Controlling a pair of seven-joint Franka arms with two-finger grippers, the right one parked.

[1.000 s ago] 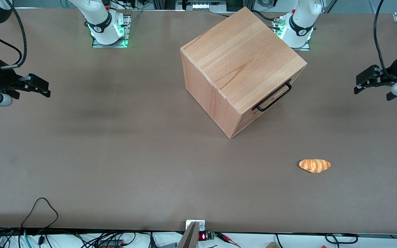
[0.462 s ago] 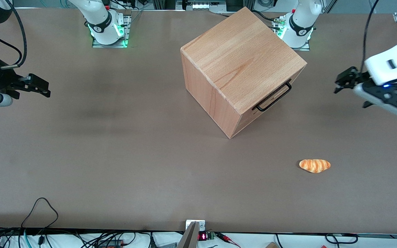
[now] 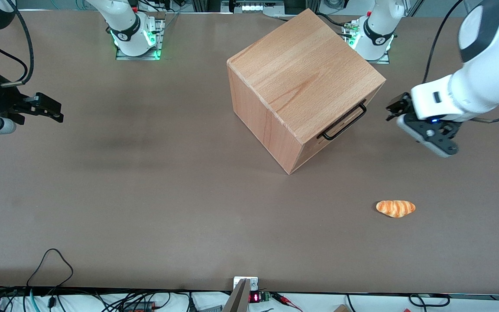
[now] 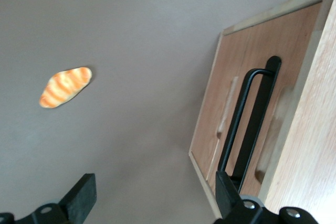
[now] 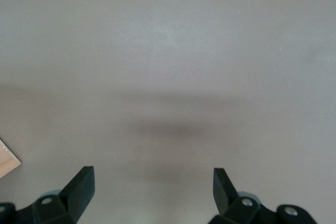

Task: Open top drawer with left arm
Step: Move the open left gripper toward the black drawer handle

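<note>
Front view: gripper (image 3: 393, 107) of the left arm (image 3: 470, 93) hangs above bare brown table (image 3: 145, 195) toward the working arm's end, near the black handle (image 3: 344, 122) of the shut top drawer (image 3: 338, 126) at the cabinet's (image 3: 301, 82) 3 o'clock face, open tabletop between them; bread roll (image 3: 396, 208) lies nearer the camera, about 6 o'clock from the gripper. Left wrist view: fingers (image 4: 84, 195) spread wide with nothing between, one fingertip overlapping the handle (image 4: 252, 124) end on the drawer front (image 4: 239, 98), roll (image 4: 65, 86) well apart on plain table (image 4: 131, 35).

gripper (image 3: 393, 109): mine, in the air near the handle (image 3: 344, 122), apart from it
drawer (image 3: 339, 123): shut
bread (image 3: 395, 208): nearer the camera
</note>
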